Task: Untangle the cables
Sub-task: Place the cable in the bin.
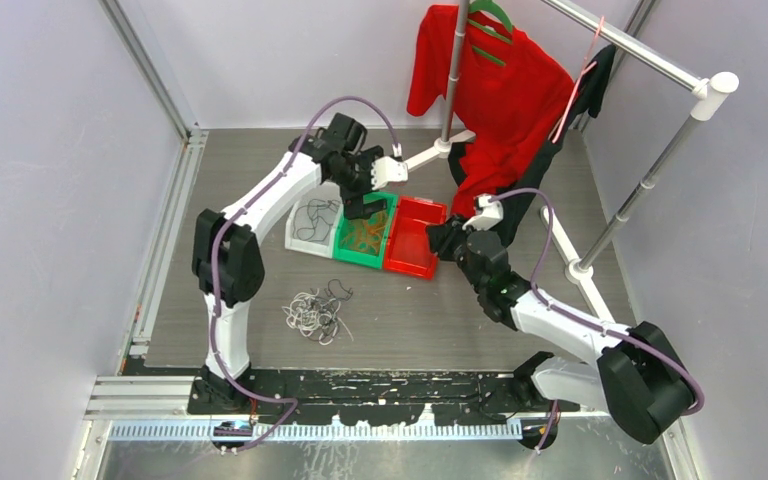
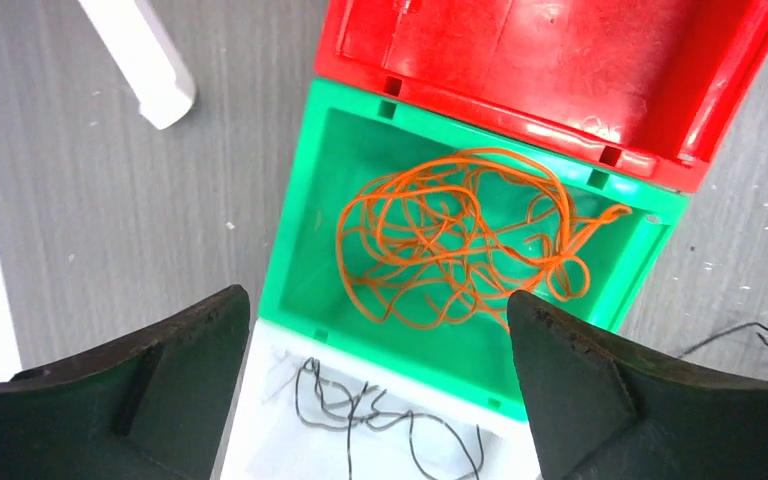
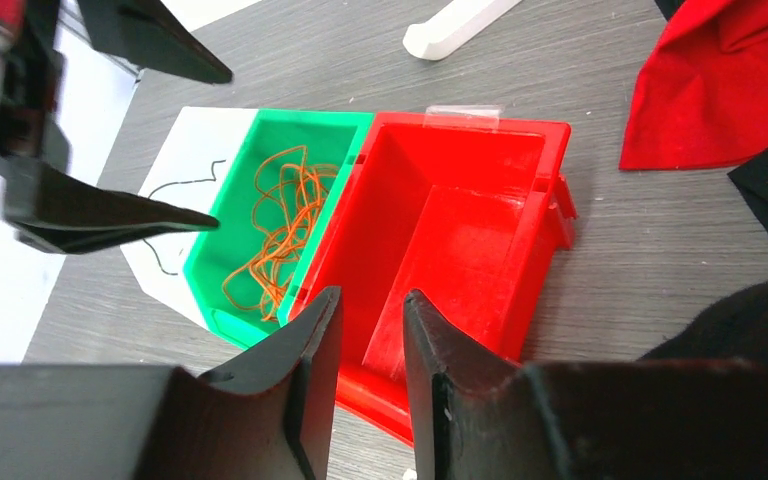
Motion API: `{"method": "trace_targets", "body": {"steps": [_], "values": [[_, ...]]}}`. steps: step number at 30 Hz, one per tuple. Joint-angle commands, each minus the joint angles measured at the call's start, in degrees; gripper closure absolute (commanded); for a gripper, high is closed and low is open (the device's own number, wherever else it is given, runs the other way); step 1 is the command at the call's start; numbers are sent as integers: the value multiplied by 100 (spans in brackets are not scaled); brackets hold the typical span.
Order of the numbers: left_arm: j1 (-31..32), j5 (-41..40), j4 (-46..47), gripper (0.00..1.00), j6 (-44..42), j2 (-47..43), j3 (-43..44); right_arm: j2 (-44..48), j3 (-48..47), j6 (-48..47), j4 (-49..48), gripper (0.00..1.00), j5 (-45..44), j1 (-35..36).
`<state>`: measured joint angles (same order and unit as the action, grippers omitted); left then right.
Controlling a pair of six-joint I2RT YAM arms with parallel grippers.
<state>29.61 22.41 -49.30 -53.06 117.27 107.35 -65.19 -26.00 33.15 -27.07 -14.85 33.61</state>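
A loose bunch of orange cables (image 2: 460,235) lies inside the green bin (image 2: 295,230), the middle one of a row of three. My left gripper (image 2: 380,300) hangs open just above them with nothing between its fingers. A thin black cable (image 2: 380,420) rests in the white bin (image 2: 260,420) beside it. A small tangle of black and white cables (image 1: 315,312) lies on the table nearer the arm bases. My right gripper (image 3: 372,298) hovers at the right edge of the red bin (image 3: 460,220), jaws a little apart and holding nothing.
A red shirt (image 1: 505,85) and a dark garment (image 1: 590,80) hang from a clothes rack at the back right. The rack's white feet (image 1: 430,152) reach across the table behind the bins and past my right arm. Walls close in both sides.
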Motion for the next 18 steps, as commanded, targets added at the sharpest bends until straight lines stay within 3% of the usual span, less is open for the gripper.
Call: {"method": "trace_targets", "body": {"steps": [1,5,7,9,14,18], "values": [[-25,-63,-793,0,389,-583,478,158,-468,-228,100,65,146,-29],[-74,-190,-1414,1,611,-748,956,-370,-864,-123,180,67,426,15],[-182,-324,-1626,1,1115,-824,1282,-823,-1185,-156,210,68,541,107],[-261,-902,-1774,1,1685,-958,1468,-1254,-1529,-291,209,68,549,224],[-388,-2620,-2338,1,2070,-1365,1340,-2320,-2556,-786,655,70,530,520],[-1041,-2021,-2387,1,2642,-1918,678,-2764,-2960,-1003,961,71,249,679]]}}
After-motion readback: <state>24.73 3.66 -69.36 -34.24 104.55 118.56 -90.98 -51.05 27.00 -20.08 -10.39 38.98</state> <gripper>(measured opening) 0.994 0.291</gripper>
